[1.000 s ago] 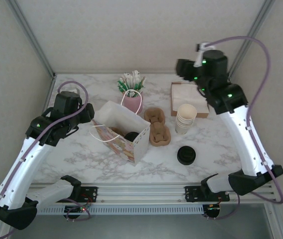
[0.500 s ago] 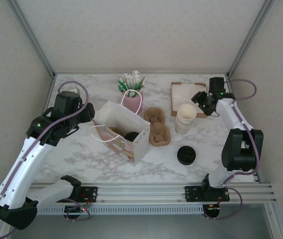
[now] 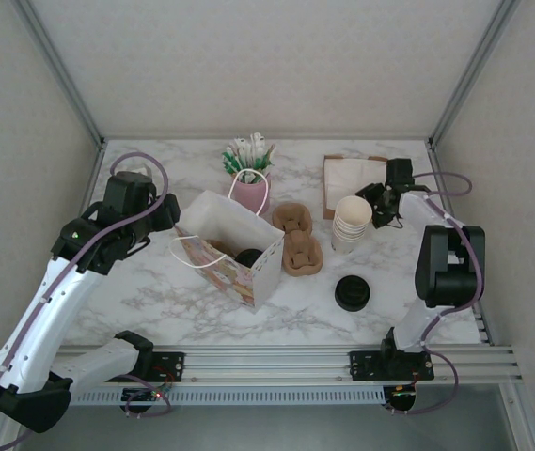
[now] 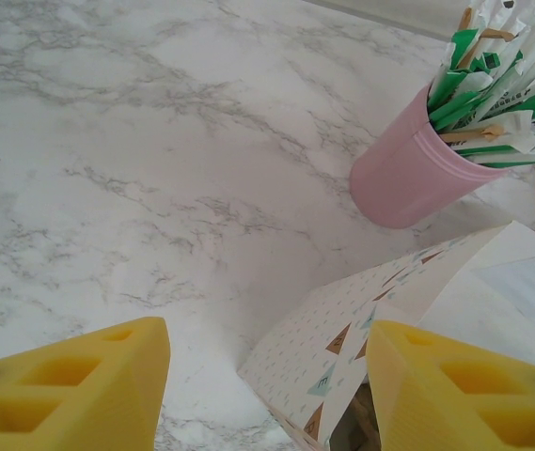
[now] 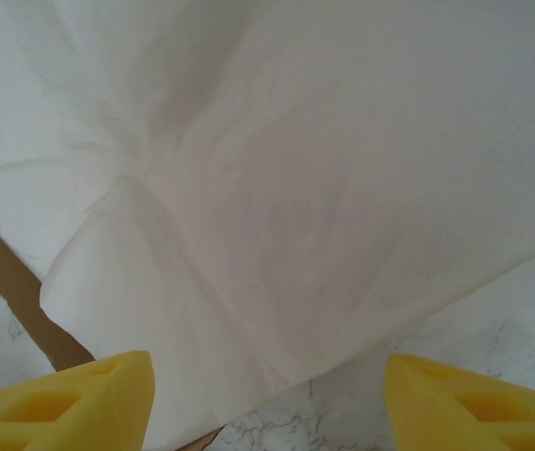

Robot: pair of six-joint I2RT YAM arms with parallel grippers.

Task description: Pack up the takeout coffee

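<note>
The takeout coffee (image 3: 248,256) shows as a round black lid inside the open patterned paper bag (image 3: 229,249) at the table's middle left. My left gripper (image 3: 166,218) hovers at the bag's back left corner. In the left wrist view it (image 4: 262,371) is open, and the bag's corner (image 4: 361,329) rises between its yellow fingers (image 4: 88,376) without being pinched. Low at the back right, my right gripper (image 3: 377,199) sits between the napkin tray (image 3: 352,178) and the stack of lidless cups (image 3: 351,224). It (image 5: 267,385) is open over white napkin paper (image 5: 276,169), holding nothing.
A pink cup of wrapped sticks (image 3: 250,188) stands behind the bag and shows again as the pink cup (image 4: 408,178). Brown cup carriers (image 3: 297,240) lie right of the bag. A low black lid sits near the front. Bare marble (image 4: 135,141) lies left of the bag.
My right arm has swung down from high at the back to low over the table beside the napkin tray. The left arm and the bag have not moved.
</note>
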